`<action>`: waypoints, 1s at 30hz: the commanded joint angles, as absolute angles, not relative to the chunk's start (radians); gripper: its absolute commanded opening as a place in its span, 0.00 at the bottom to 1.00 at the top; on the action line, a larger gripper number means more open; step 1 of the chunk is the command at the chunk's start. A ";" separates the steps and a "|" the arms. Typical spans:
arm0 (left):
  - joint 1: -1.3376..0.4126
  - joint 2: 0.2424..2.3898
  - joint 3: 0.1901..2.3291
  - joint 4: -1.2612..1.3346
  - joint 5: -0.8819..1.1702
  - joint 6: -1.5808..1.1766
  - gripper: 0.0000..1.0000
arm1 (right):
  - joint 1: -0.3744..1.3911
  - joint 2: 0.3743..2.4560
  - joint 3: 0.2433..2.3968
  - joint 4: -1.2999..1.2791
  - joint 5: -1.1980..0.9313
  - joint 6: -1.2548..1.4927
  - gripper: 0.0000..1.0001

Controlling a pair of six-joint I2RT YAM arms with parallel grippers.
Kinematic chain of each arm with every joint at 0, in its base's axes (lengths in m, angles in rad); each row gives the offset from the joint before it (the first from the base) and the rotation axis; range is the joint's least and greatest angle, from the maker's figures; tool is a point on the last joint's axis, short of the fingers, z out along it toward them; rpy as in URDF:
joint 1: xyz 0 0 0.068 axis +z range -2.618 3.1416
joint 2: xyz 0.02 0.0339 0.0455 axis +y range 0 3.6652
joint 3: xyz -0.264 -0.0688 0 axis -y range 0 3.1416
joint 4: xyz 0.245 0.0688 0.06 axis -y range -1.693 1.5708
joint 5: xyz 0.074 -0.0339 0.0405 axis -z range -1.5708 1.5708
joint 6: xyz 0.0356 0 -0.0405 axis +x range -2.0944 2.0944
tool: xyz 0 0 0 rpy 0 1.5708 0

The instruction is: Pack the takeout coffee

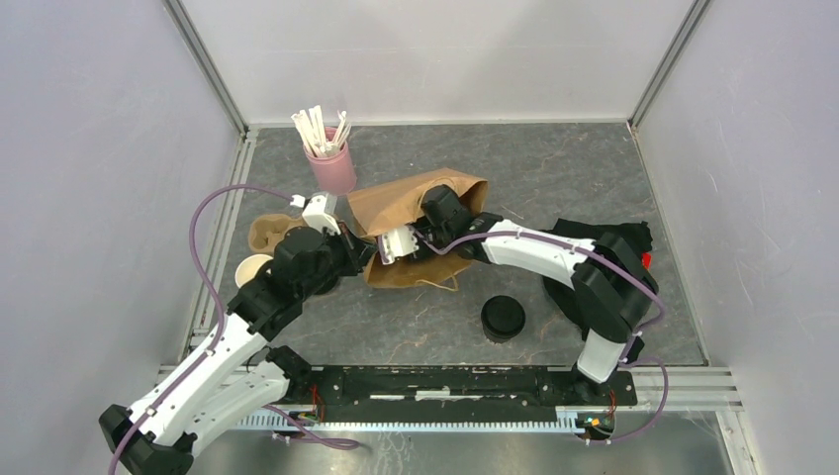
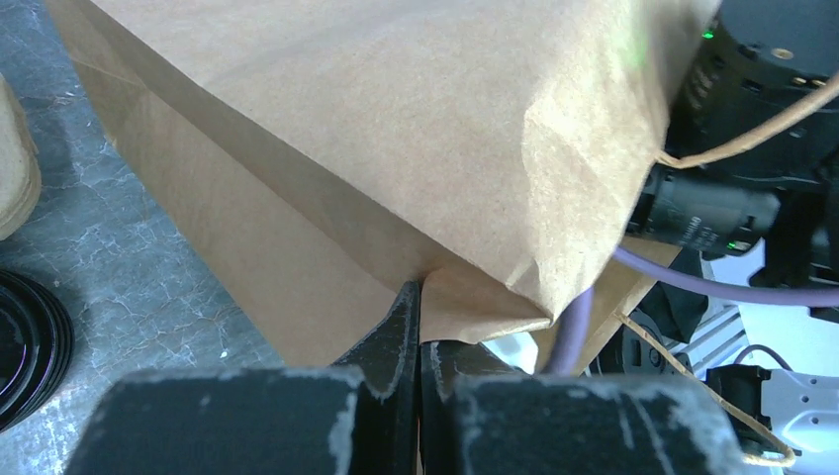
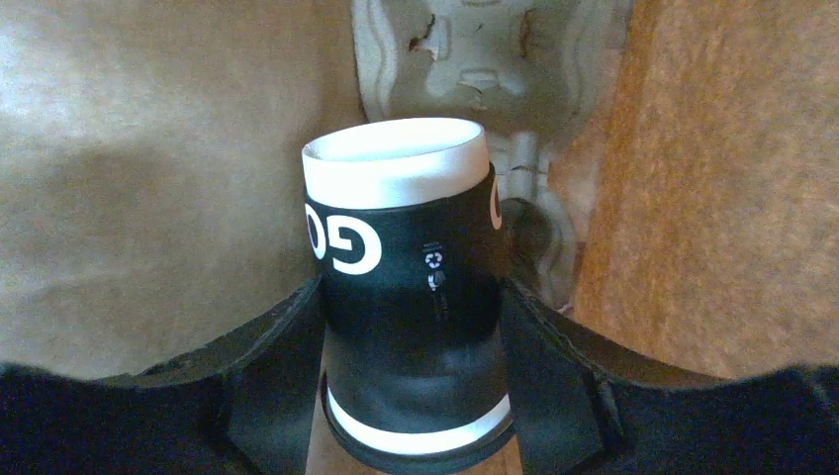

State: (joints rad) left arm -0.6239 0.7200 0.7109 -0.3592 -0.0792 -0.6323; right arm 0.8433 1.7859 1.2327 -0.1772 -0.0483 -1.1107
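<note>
Grey marbled tabletop (image 1: 554,178), pale walls on three sides. From above: brown paper bag (image 1: 411,203) upright near the middle, mouth up. Right arm wrist-deep in that mouth, its far end hidden by paper. Left tool (image 1: 362,249) pressed to the bag's near left edge. Capped cup (image 1: 503,318), black lid up, alone on the tabletop in front of the bag, well apart from both arms. Pink cup of white sticks (image 1: 329,163) behind the bag, near the back wall. Cardboard cup carrier (image 1: 265,233) left of the bag, partly under the left arm. Black cloth-like heap (image 1: 604,237) beneath the right arm.

Left wrist: fingers (image 2: 401,327) pressed together, pinching a fold of the bag's upper edge. Bag fills most of the view; twine handle looped at the right. Black ridged disc (image 2: 25,346) at the lower left, cut by the frame edge.

Right wrist: inside the bag, brown paper on both sides. Right tool (image 3: 408,297) clamped on a takeout coffee cup (image 3: 406,257), one finger against each flank. Cup dark with white lettering, pale cream end facing away. Pale moulded piece (image 3: 475,59) beyond it, identity unclear.
</note>
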 commanded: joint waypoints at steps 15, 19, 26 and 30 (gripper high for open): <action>-0.627 0.827 0.879 -0.437 -0.113 -0.731 0.02 | 0.936 1.436 1.114 -0.243 -0.123 -0.905 0.53; -0.626 0.846 0.919 -0.462 -0.123 -0.735 0.02 | 0.936 1.369 1.090 -0.221 -0.126 -0.830 0.53; -0.626 0.894 1.000 -0.528 -0.127 -0.766 0.02 | 0.935 1.258 1.075 -0.174 -0.134 -0.634 0.52; -0.626 0.913 1.024 -0.534 -0.108 -0.794 0.02 | 0.937 1.230 1.096 -0.173 -0.131 -0.554 0.52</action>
